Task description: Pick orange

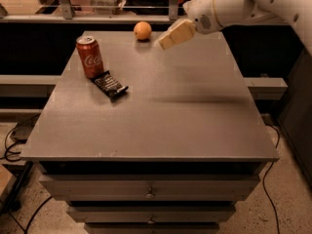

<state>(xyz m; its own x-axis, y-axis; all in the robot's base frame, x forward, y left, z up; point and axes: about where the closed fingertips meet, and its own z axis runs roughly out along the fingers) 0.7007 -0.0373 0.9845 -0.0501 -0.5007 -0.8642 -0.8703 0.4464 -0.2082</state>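
Observation:
The orange (142,30) is a small round orange-yellow fruit. It sits on the grey table (161,116) near the far edge, left of centre. My gripper (164,42) hangs in the air just right of the orange and a little nearer the camera, its tip pointing down-left toward it. It does not touch the orange. The white arm comes in from the upper right.
A red Coca-Cola can (89,56) stands upright at the far left of the table. A dark snack packet (110,85) lies flat just in front of it. Drawers (151,191) sit under the table top. Cables (14,140) lie on the floor at the left.

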